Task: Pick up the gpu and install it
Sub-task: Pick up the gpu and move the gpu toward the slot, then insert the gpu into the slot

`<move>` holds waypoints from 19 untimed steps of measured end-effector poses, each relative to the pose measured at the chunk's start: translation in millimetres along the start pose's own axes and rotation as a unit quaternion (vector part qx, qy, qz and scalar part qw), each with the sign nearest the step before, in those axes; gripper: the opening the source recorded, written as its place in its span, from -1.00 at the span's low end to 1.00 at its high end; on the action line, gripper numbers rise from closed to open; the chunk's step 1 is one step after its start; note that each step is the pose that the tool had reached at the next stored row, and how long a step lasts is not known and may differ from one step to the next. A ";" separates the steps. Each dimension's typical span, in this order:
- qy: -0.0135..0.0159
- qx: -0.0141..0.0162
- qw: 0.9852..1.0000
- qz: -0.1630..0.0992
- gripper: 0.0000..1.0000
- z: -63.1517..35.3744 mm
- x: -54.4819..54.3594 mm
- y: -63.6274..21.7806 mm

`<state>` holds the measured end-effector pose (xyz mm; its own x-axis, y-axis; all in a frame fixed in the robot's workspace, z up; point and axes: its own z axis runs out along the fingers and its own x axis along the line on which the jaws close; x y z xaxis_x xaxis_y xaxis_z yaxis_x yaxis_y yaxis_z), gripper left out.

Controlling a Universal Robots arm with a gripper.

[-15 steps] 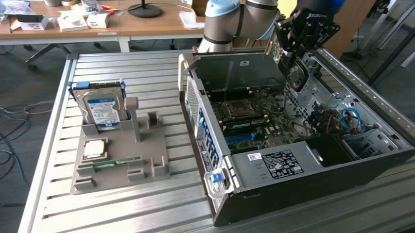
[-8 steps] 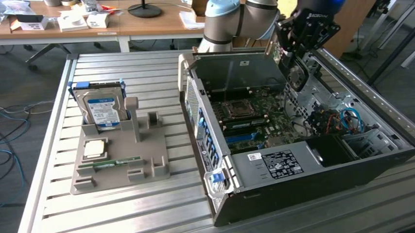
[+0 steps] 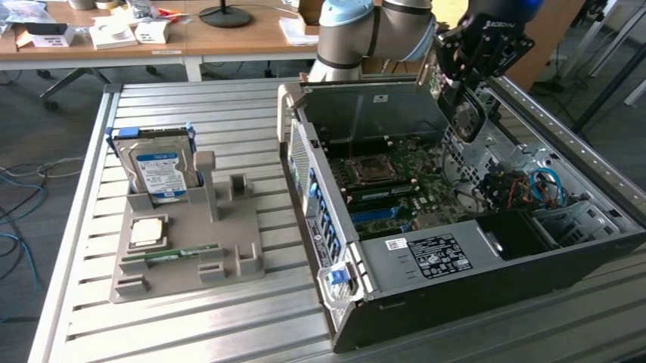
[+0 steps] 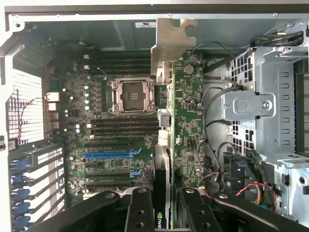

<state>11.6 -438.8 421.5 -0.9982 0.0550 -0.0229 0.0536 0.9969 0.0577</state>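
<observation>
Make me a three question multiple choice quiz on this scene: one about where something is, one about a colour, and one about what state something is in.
1. Where is the hard drive? A in the gray holder, on the exterior view's left of the case; B inside the case; C on the wooden desk.
2. What colour is the gpu bracket? A red; B silver; C yellow.
3. What is the gpu's state? A lying in the holder; B lying on the desk; C held by the gripper over the open case.
Answers: 1 A, it stands upright in the holder; 2 B, bare metal; 3 C, it is clamped above the motherboard.
</observation>
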 end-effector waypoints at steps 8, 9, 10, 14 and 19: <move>0.000 0.000 1.000 -0.001 -0.47 0.2 -6.6 0.3; 0.000 0.000 1.000 -0.001 -0.47 0.2 -6.6 0.3; 0.000 0.000 1.000 -0.001 -0.47 0.2 -6.6 0.3; 0.000 0.000 1.000 -0.001 -0.47 0.2 -6.6 0.3; 0.000 0.000 1.000 -0.002 -0.47 0.2 -6.6 0.3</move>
<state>18.2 -438.8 421.4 -0.9984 0.0519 -0.0230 0.0505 0.9971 0.0577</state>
